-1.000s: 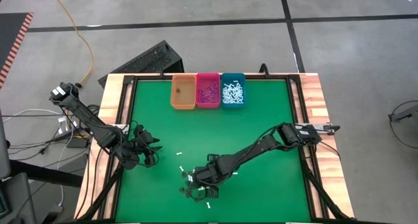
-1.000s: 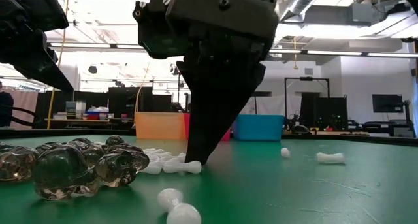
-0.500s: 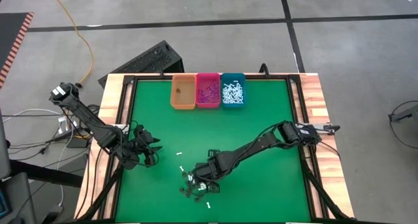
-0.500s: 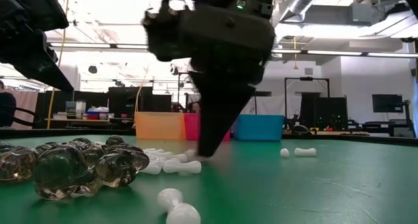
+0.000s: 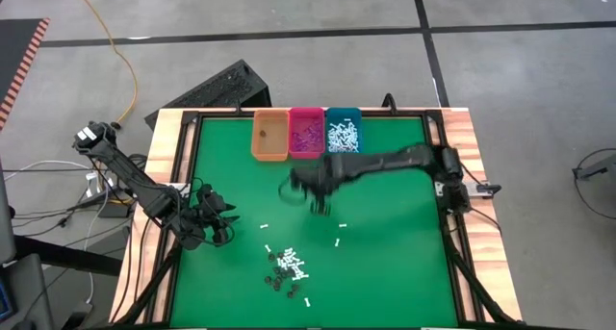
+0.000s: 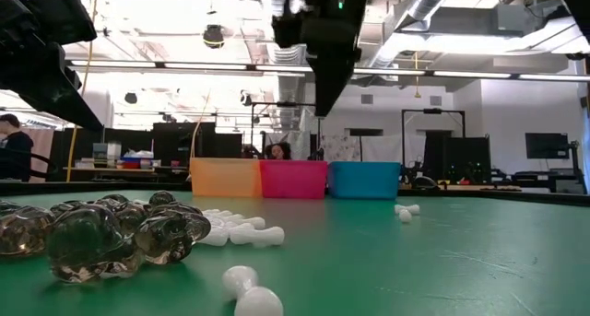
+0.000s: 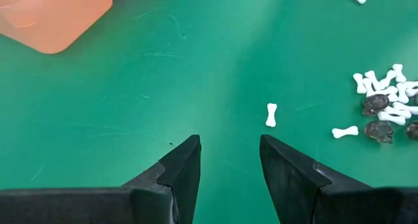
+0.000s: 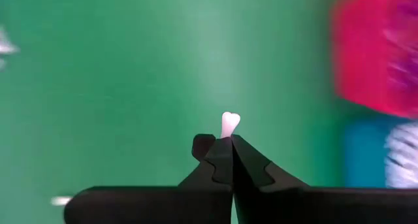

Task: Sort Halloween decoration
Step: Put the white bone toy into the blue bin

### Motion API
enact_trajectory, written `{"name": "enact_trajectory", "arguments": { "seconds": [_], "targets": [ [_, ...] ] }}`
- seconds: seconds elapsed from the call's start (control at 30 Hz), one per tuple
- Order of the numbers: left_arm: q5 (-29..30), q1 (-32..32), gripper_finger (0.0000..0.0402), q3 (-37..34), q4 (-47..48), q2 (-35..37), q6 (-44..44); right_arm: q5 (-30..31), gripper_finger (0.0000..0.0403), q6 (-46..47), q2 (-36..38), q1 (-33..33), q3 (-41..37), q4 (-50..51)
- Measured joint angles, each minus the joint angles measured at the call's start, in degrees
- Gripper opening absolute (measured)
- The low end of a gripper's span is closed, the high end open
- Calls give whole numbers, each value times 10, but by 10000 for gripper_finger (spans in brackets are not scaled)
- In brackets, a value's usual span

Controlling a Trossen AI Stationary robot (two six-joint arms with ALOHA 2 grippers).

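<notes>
The Halloween decoration lies as a small pile [image 5: 289, 266] of white bone-shaped sticks [image 6: 241, 232] and dark clear bits [image 6: 111, 233] near the table's front edge. My right gripper [image 5: 310, 190] hangs high over the middle of the green table, between the pile and the bins, shut on one white stick [image 8: 229, 123]. My left gripper [image 5: 219, 226] waits low near the table's left edge, open, with nothing between its fingers [image 7: 230, 152]. A single white stick [image 7: 271, 114] lies on the cloth just ahead of it. My right gripper pinches the white stick by one end between its two fingertips [image 8: 221, 155]. The other, knobbed end [image 8: 230, 119] sticks out past the tips. The fingers point steeply down, and the stick is lifted clear of the table.
An orange bin [image 5: 269, 136], a pink bin [image 5: 307, 133] with purple bits and a teal bin [image 5: 344, 133] with white sticks stand side by side at the far edge. Loose white sticks [image 5: 339, 241] lie around the pile. A person [image 6: 14, 155] is in the room beyond.
My right gripper has left the pile and gone up and toward the table's far edge, nearer the bins, carrying one white stick clear of the table. A loose white stick to the right of the pile has slid a little. The pile itself stays where it was.
</notes>
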State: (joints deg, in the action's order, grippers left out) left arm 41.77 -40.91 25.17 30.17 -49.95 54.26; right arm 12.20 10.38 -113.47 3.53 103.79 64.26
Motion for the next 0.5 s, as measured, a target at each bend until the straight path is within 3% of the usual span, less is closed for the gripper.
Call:
{"name": "enact_trajectory", "arguments": {
  "seconds": [0.27,0.5],
  "targets": [
    [-1,0,148,0,4,0,0,2,21,-37,24,-198,0,33],
    [-8,0,148,0,12,0,0,-19,55,8,16,-333,-6,14]
  ]
}}
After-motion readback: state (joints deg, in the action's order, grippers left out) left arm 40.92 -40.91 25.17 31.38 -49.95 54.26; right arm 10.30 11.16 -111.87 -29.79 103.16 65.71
